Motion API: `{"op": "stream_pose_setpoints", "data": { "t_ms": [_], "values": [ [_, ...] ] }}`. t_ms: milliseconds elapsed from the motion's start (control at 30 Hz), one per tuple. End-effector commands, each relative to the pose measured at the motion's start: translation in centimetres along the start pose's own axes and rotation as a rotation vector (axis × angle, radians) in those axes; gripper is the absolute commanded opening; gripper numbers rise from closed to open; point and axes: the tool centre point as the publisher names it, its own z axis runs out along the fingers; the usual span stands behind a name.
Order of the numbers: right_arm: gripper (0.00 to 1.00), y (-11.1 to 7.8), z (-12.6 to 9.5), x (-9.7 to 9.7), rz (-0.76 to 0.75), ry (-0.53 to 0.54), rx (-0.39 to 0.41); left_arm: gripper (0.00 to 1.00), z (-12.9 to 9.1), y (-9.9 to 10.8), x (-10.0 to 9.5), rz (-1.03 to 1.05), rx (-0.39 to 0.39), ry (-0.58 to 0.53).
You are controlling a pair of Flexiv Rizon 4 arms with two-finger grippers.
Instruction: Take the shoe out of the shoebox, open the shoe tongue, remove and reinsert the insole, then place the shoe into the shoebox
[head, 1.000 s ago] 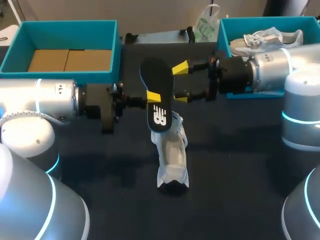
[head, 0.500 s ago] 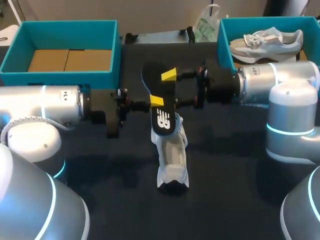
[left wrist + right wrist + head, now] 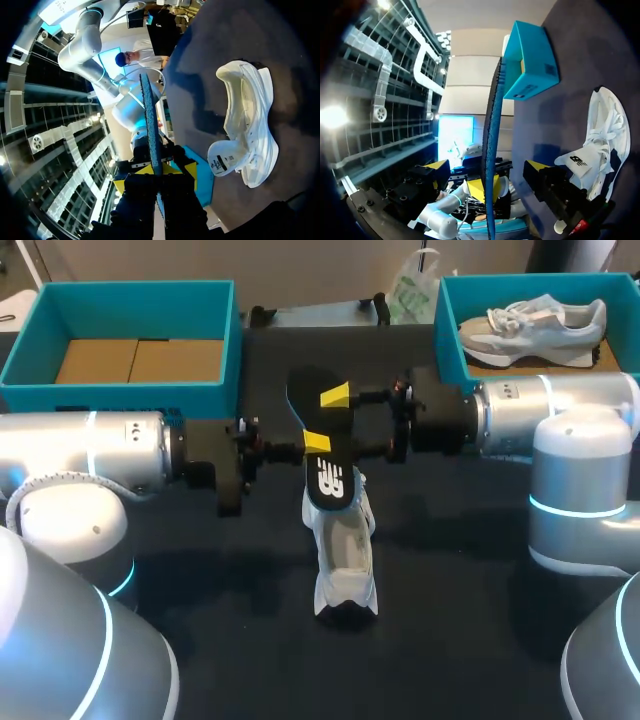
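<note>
A black insole (image 3: 318, 445) is held up flat over the table, my left gripper (image 3: 315, 443) shut on its middle. In the left wrist view the insole (image 3: 150, 120) rises edge-on out of that gripper (image 3: 155, 172). My right gripper (image 3: 340, 423) comes in from the right and is open, one yellow tip on each side of the insole without touching it. In the right wrist view the insole (image 3: 492, 150) stands between the wide-apart fingers of that gripper (image 3: 487, 167). The white shoe (image 3: 345, 560) (image 3: 247, 130) (image 3: 600, 135) lies on the dark table below the insole.
An open teal shoebox (image 3: 130, 300) with a cardboard floor stands at the back left. A second teal box (image 3: 450, 310) at the back right holds another pale shoe (image 3: 535, 320). A plastic bag (image 3: 412, 290) sits between the boxes at the far edge.
My right arm has moved left, bringing its open fingers around the insole. My left gripper, still holding the insole, has shifted slightly right. The shoe has not moved.
</note>
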Motion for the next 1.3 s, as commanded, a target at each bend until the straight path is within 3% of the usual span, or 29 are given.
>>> {"op": "stream_pose_setpoints", "data": {
  "t_ms": [33, 100, 200, 433, 700, 1300],
  "values": [
    [0.86, 0.04, 0.03, 0.25, -0.003, -0.015, -0.016, 0.00, 0.12, -0.06, 0.09, 0.002, -0.003, -0.002],
    [0.80, 0.09, -0.12, 0.36, -0.007, -0.024, -0.026, 0.00, 0.12, -0.06, 0.09, 0.002, -0.003, -0.002],
    [0.62, 0.08, -0.34, 0.51, -0.010, -0.032, -0.040, 0.00, 0.12, -0.06, 0.09, 0.002, -0.003, -0.002],
    [0.50, -0.31, -0.46, 0.36, 0.013, -0.066, -0.050, 0.00, 0.12, -0.06, 0.09, 0.002, -0.003, -0.002],
    [0.40, -0.75, -0.54, 0.18, 0.018, -0.059, -0.066, 0.00, 0.12, -0.06, 0.09, 0.002, -0.003, -0.002],
    [0.32, -0.03, -0.51, 0.47, 0.017, -0.057, -0.057, 0.00, 0.12, -0.06, 0.09, 0.002, -0.003, -0.002]
  ]
}}
